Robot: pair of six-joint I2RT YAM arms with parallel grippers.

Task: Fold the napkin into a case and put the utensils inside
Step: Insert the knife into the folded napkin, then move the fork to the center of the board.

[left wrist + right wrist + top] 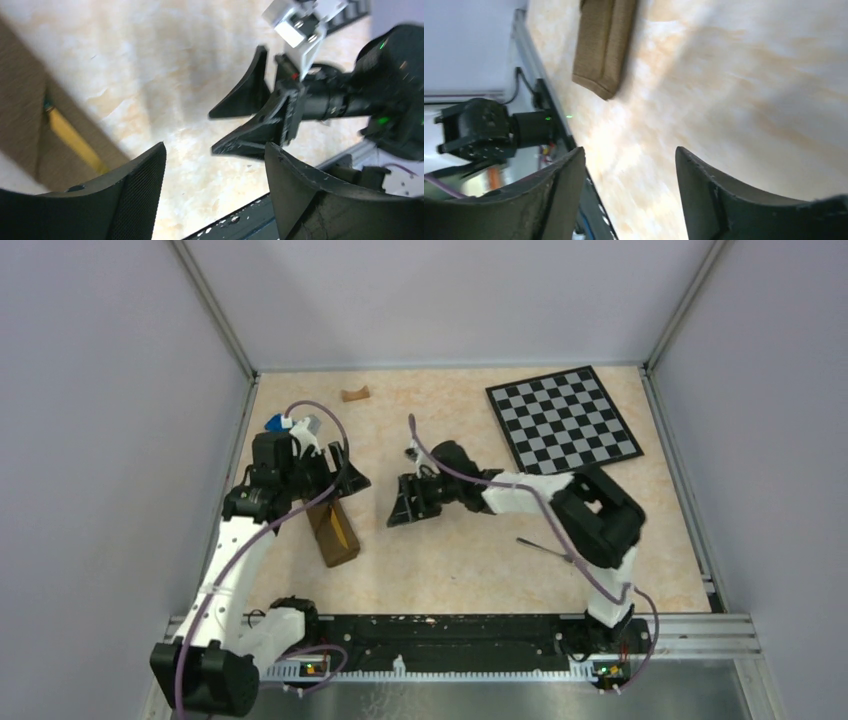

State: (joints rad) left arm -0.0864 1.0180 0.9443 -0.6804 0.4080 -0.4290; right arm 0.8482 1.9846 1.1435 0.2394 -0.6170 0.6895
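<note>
The napkin lies folded as a narrow dark-brown case (333,532) at the table's left, also seen as the case (25,110) and the case (604,40). A yellowish strip (70,137) shows inside its fold; I cannot tell which utensil it is. A slim dark utensil (543,548) lies on the table beside the right arm. My left gripper (345,475) (215,150) hovers well above the case's far end, open and empty. My right gripper (405,502) (629,152) stands open and empty to the right of the case, facing it.
A checkerboard (563,420) lies at the back right. A small tan piece (354,394) sits near the back wall and a blue block (274,423) by the left wall. The black rail (450,625) runs along the near edge.
</note>
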